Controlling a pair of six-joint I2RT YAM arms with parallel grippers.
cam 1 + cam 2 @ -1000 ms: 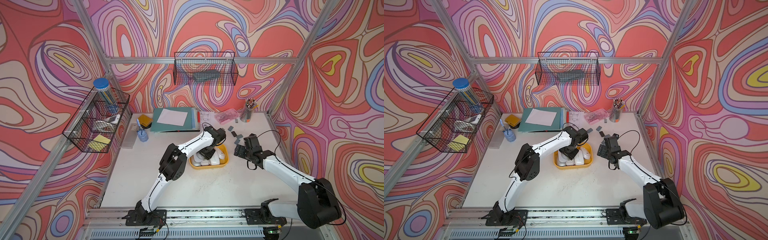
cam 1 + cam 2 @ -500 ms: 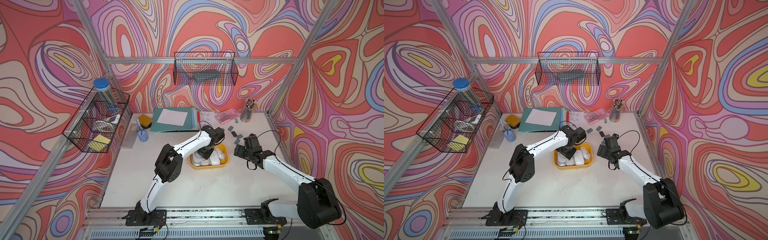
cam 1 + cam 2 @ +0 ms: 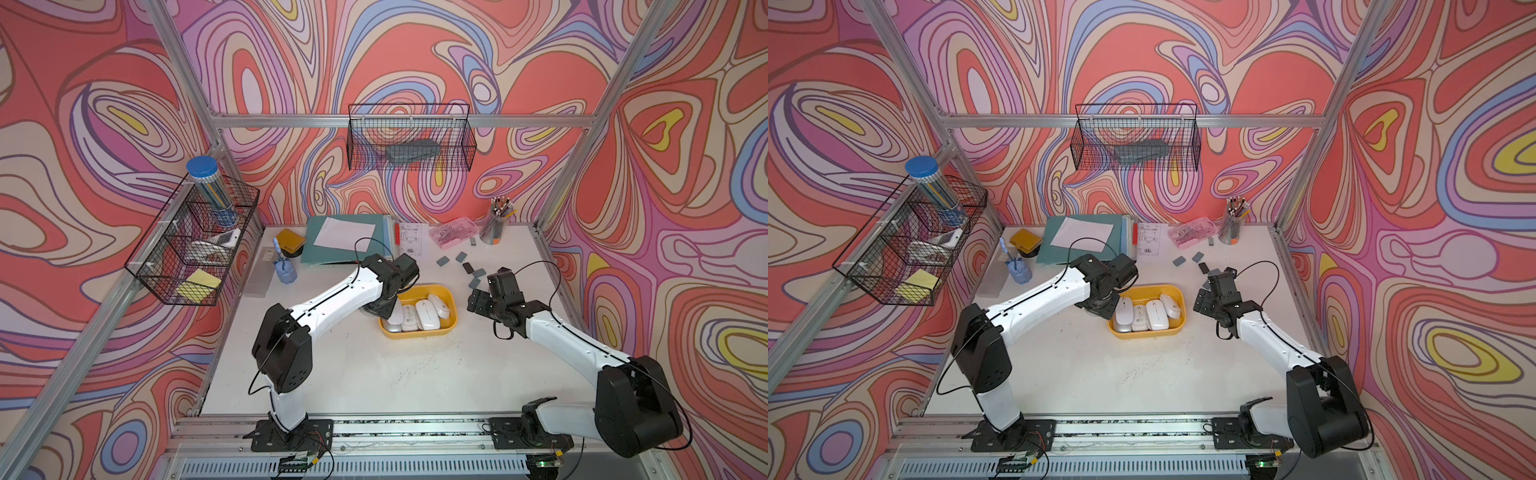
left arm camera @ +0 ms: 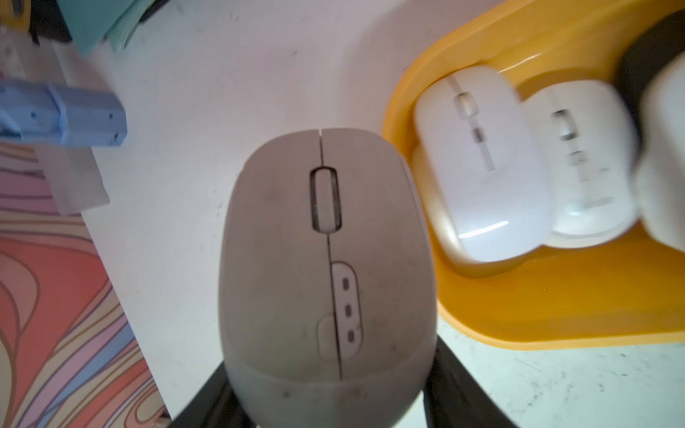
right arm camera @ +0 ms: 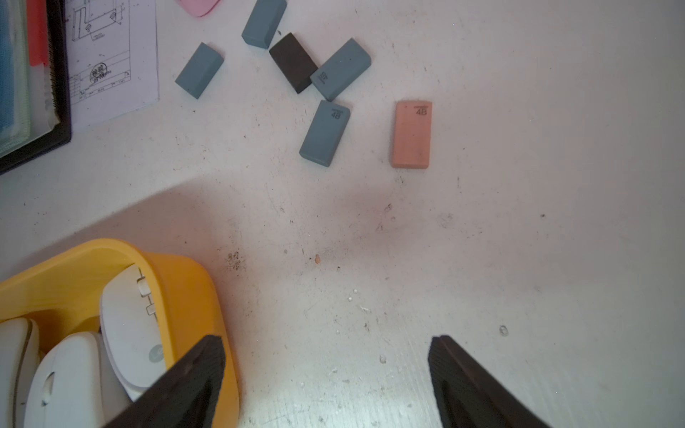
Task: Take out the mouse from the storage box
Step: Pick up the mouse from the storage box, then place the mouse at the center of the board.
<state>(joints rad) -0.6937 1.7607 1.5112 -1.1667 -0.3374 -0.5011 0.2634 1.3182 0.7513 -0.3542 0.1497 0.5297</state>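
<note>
A beige mouse (image 4: 326, 259) sits between the two black fingers of my left gripper (image 4: 328, 370). No gap shows at either of its sides. It is over the white table, just outside the yellow storage box (image 4: 537, 318). In both top views the left gripper (image 3: 380, 307) (image 3: 1098, 309) is raised at the box's left end and hides that mouse. The storage box (image 3: 419, 332) (image 3: 1142, 332) holds several white mice (image 3: 426, 316) side by side. To the right of the box my right gripper (image 3: 484, 291) (image 5: 326, 344) stands open over bare table, with one finger near the box's corner (image 5: 185, 281).
Grey, black and orange erasers (image 5: 326, 131) lie scattered behind the right gripper. Folders with paper (image 3: 345, 245), a blue pen holder (image 3: 284, 272), a pink case (image 3: 453, 230) and a pencil cup (image 3: 496, 224) line the back. Wire baskets (image 3: 191, 245) hang on the walls.
My left gripper has moved left, from over the storage box to just outside its left end, and the left elbow has swung left. The right arm has barely moved.
</note>
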